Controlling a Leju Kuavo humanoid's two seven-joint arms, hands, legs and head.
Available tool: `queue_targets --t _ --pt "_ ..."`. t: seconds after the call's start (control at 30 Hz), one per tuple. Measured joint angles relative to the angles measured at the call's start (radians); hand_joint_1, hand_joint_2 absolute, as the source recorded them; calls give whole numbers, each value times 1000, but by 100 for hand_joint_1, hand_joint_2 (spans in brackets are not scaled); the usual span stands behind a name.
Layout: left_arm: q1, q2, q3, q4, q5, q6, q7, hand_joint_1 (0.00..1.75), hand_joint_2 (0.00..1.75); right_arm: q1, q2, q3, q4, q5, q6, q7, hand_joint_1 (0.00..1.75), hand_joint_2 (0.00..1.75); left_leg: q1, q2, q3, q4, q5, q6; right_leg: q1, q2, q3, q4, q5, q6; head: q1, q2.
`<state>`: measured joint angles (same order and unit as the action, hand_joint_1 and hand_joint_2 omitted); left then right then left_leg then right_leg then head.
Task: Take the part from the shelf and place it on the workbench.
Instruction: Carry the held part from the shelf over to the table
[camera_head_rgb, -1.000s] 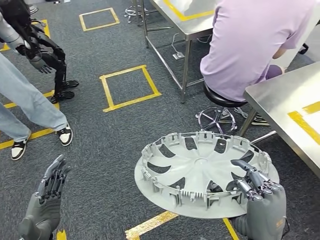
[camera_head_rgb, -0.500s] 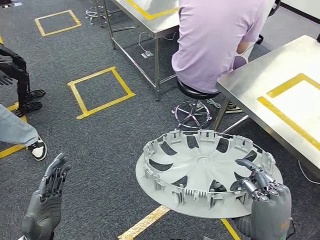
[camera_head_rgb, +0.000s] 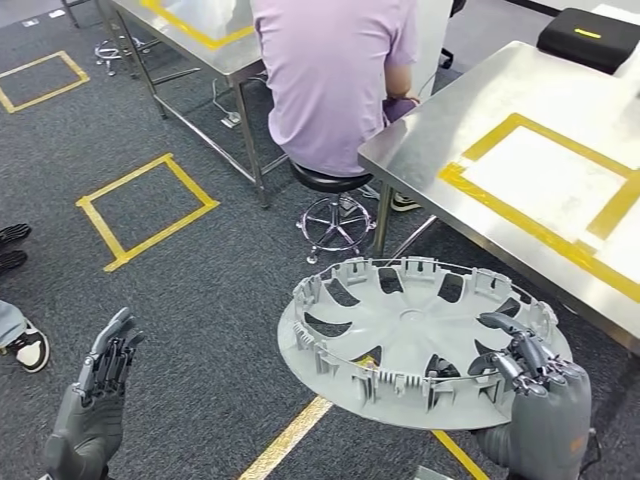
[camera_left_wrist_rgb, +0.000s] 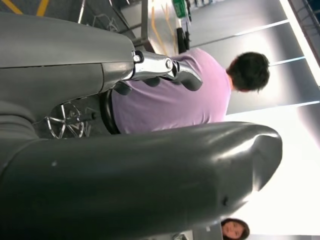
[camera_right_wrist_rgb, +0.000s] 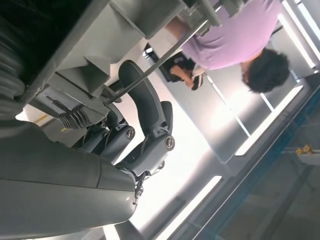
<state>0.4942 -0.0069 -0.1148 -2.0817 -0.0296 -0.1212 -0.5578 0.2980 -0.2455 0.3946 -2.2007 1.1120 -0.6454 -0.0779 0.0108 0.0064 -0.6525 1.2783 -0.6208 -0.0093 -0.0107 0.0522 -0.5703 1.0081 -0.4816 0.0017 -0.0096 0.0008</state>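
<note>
The part is a large grey wheel cover (camera_head_rgb: 400, 335), held roughly level above the carpet with its ribbed inner side up. My right hand (camera_head_rgb: 540, 405) grips its near right rim, fingers hooked over the edge; in the right wrist view the cover's ribbed rim lies by the fingers (camera_right_wrist_rgb: 151, 125). My left hand (camera_head_rgb: 94, 405) hovers at the lower left with fingers straight and apart, holding nothing; its thumb (camera_left_wrist_rgb: 151, 175) looms large in the left wrist view. The steel workbench (camera_head_rgb: 453, 120) with yellow tape outlines stands to the right, just beyond the cover.
A person in a lilac shirt (camera_head_rgb: 332, 70) sits on a stool (camera_head_rgb: 332, 205) right beside the workbench's left corner, back toward me. Another steel table (camera_head_rgb: 173, 35) stands behind. A black case (camera_head_rgb: 589, 38) lies on the workbench's far end. Someone's shoe (camera_head_rgb: 26, 345) shows at the left.
The whole view has swung right: the workbench and seated person now sit nearer and more central. The wheel cover stays held in my right hand; the left hand keeps its pose.
</note>
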Motion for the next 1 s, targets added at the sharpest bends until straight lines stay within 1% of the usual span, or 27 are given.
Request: queue_targets --t 0.03,0.07,0.1,0.13,0.17,0.2,0.23,0.27,0.3,0.37,0.4,0.43,0.47,0.5,0.53,0.57,0.63,0.67,0.73,0.77,0.8,0.83,0.87,0.9,0.93,0.97,1.0 --pt "0 0 0 0 0 1 0 0 0 0 0 -2 0 0 0 0 175 175 0 -8 20 -51 38 5 1 14 1 1 0 0 0 0" --pt "0 0 0 0 0 1 0 0 0 0 0 -3 0 0 0 0 175 175 -1 -30 48 -122 78 12 0 28 2 1 0 1 0 0" --pt "0 0 0 0 0 1 0 0 0 -1 0 -4 0 -1 0 0 175 175 0 -54 74 -188 106 19 1 41 1 3 0 3 0 0" --pt "0 0 0 0 1 1 1 0 0 -1 0 -5 0 -1 0 -1 175 175 0 -74 94 -235 121 23 0 53 -3 4 1 7 0 0" --pt "-1 0 0 0 1 1 1 0 0 0 0 -7 0 -2 0 -1 175 175 -1 -87 103 -260 123 26 -2 64 -8 5 3 13 1 0" --pt "-2 0 0 0 2 1 1 0 0 1 0 -9 0 -4 0 -1 175 175 -2 -83 106 -266 121 27 -4 76 -13 5 6 21 1 0" --pt "-3 0 -1 0 2 1 1 0 0 4 0 -13 -1 -7 -1 -3 175 175 -2 -72 107 -271 122 28 -6 86 -20 3 8 28 0 0" --pt "-6 0 -2 0 3 2 1 0 0 8 0 -18 -2 -13 -2 -6 175 175 -1 -60 109 -278 125 32 -6 80 -26 6 6 33 2 0" --pt "-7 1 -4 0 3 4 1 0 0 12 0 -25 -4 -19 -3 -10 175 175 1 -47 111 -285 129 37 -5 58 -38 22 -6 38 5 0" --pt "-5 2 -8 1 3 8 -2 0 0 18 0 -39 -6 -31 -5 -22 175 175 3 -18 115 -295 133 45 -2 -7 -84 113 -63 46 13 0" --pt "-3 2 -9 1 3 9 -4 0 0 19 0 -45 -6 -36 -6 -27 175 175 3 -3 115 -295 132 47 -2 -30 -115 177 -96 51 16 0" --pt "-1 2 -10 2 3 9 -6 0 0 20 0 -51 -6 -41 -7 -32 175 175 2 12 115 -295 131 47 -4 -40 -142 235 -119 55 16 0" --pt "-1 3 -11 2 4 10 -7 0 0 22 1 -56 -6 -45 -7 -34 175 175 2 26 115 -294 130 46 -5 -45 -154 264 -124 58 16 0" --pt "-2 3 -13 3 4 11 -6 0 0 23 1 -62 -7 -48 -6 -36 175 175 1 40 116 -294 128 45 -6 -49 -148 259 -112 61 16 0" --pt "-4 3 -14 3 5 12 -4 0 0 24 1 -68 -7 -50 -5 -37 175 175 2 53 118 -292 126 42 -7 -57 -121 214 -84 62 16 0" --pt "-5 3 -16 3 6 13 -2 0 0 24 1 -73 -8 -53 -4 -38 175 175 2 65 121 -290 122 38 -8 -74 -80 144 -51 63 16 0" --pt "-5 4 -17 3 7 14 -2 0 0 25 1 -82 -10 -57 -4 -46 175 175 -3 84 126 -285 114 27 -6 -108 -10 28 -13 55 15 0" --pt "-5 4 -17 3 7 14 -3 0 0 27 1 -86 -11 -59 -4 -50 175 175 -6 92 128 -282 112 22 -4 -116 4 4 -9 49 14 0" --pt "-5 5 -17 3 7 14 -4 0 0 33 1 -93 -12 -63 -4 -54 175 175 -7 108 132 -281 110 13 -1 -98 3 2 -9 34 12 0" --pt "-6 5 -17 3 7 13 -4 0 0 35 1 -96 -13 -65 -4 -55 175 175 -5 106 133 -278 105 8 -2 -89 2 1 -7 28 12 0" --pt "-6 6 -17 3 7 12 -4 0 0 36 1 -97 -14 -66 -2 -55 175 175 -2 89 129 -265 92 3 -3 -79 1 0 -6 22 10 0" --pt "-7 7 -17 3 7 12 -3 0 0 34 1 -98 -15 -68 -1 -55 175 175 0 64 117 -233 70 -1 -6 -70 2 -1 -4 15 8 0" --pt "-7 7 -17 3 7 11 -2 0 0 33 1 -98 -16 -68 0 -54 175 175 3 35 93 -178 38 -4 -7 -59 2 -2 -2 11 5 0" --pt "-7 8 -17 3 7 11 -2 0 0 31 1 -99 -16 -69 1 -54 175 175 3 15 61 -108 5 -5 -7 -48 2 -2 -2 7 3 0" --pt "-7 8 -18 3 7 11 -2 0 0 30 1 -99 -16 -69 2 -53 175 175 3 7 29 -41 -20 -5 -5 -36 1 -2 -2 5 2 0" --pt "-7 8 -18 3 7 11 -2 0 0 30 2 -99 -16 -69 2 -53 175 175 3 4 6 3 -29 -4 -4 -23 2 -2 -2 5 2 0" --pt "-7 8 -18 3 7 11 -2 0 0 31 2 -100 -16 -69 2 -53 175 175 2 3 0 10 -17 -1 -2 -9 3 -2 -2 4 2 0"
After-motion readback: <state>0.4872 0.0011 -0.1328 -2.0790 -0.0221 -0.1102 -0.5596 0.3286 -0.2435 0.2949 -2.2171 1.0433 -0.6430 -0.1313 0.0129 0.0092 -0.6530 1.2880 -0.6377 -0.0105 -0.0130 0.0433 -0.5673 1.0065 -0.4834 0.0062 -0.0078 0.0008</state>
